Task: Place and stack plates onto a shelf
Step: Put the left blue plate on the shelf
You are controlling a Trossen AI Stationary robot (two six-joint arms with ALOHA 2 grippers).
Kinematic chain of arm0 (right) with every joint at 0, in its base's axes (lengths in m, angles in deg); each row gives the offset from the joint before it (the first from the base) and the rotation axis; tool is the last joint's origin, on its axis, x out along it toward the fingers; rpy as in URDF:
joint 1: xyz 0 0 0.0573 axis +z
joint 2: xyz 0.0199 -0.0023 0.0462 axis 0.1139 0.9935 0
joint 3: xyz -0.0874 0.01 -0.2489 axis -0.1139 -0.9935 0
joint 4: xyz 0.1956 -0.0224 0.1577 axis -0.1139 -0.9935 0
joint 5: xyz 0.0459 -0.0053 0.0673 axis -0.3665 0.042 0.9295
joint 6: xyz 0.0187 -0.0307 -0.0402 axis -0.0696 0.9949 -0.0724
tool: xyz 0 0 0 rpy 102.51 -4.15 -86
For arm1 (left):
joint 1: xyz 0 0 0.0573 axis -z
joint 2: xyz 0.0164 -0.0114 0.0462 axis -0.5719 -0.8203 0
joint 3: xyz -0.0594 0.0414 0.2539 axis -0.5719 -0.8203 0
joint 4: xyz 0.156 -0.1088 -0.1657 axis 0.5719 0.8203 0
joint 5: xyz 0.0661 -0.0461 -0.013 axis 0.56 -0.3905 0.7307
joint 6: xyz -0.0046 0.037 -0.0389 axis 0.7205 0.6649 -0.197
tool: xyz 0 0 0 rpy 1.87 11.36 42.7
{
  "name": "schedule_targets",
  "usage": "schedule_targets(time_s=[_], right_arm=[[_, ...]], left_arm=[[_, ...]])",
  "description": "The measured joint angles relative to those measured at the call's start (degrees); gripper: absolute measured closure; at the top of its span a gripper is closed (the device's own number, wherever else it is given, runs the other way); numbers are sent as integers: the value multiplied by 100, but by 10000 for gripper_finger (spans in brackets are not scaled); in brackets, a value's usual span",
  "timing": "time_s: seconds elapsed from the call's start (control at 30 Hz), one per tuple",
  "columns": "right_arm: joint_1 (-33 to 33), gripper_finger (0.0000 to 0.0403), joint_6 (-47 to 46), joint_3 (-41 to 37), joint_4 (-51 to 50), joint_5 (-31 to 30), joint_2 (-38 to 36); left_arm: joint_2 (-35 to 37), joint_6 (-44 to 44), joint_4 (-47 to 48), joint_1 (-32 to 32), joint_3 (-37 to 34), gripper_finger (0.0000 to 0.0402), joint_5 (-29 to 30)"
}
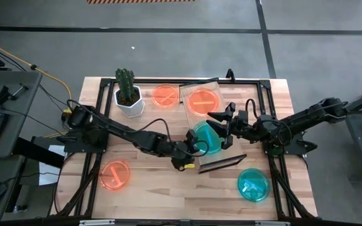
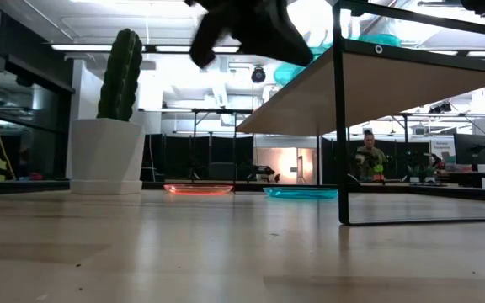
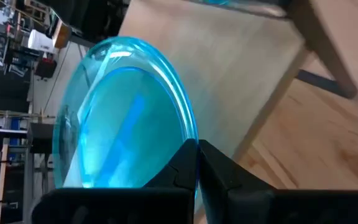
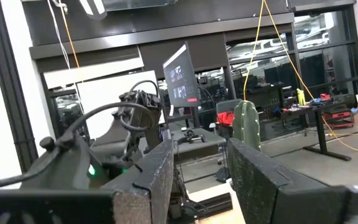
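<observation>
- Left gripper (image 1: 197, 148) clamped on teal plate (image 1: 207, 138) — held at shelf (image 1: 222, 118) edge.
- Right gripper (image 1: 222, 119) above shelf, fingers parted, empty.
- Orange plate (image 1: 203, 100) on shelf.

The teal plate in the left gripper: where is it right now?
In the high view, the teal plate sits mid-table, gripped by the left gripper at the shelf's near end, just below the orange plate on it.

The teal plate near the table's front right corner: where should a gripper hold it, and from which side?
Grip the rim of the teal plate, probably coming from above with one finger inside the lip and one outside. It lies flat on the table, round and shallow, so only its thin edge offers a hold. The right gripper is nearer and open.
</observation>
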Motion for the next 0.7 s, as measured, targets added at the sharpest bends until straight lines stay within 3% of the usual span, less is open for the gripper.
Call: schedule_targets(time_s=[0.5,0.7], right_arm=[[0,263,0,0,-1,0,0],[0,263,0,0,-3,0,-1]], left_arm=[[-187,30,-388,-265,91,400,-203],[-187,95,-504,-261,91,372,-194]])
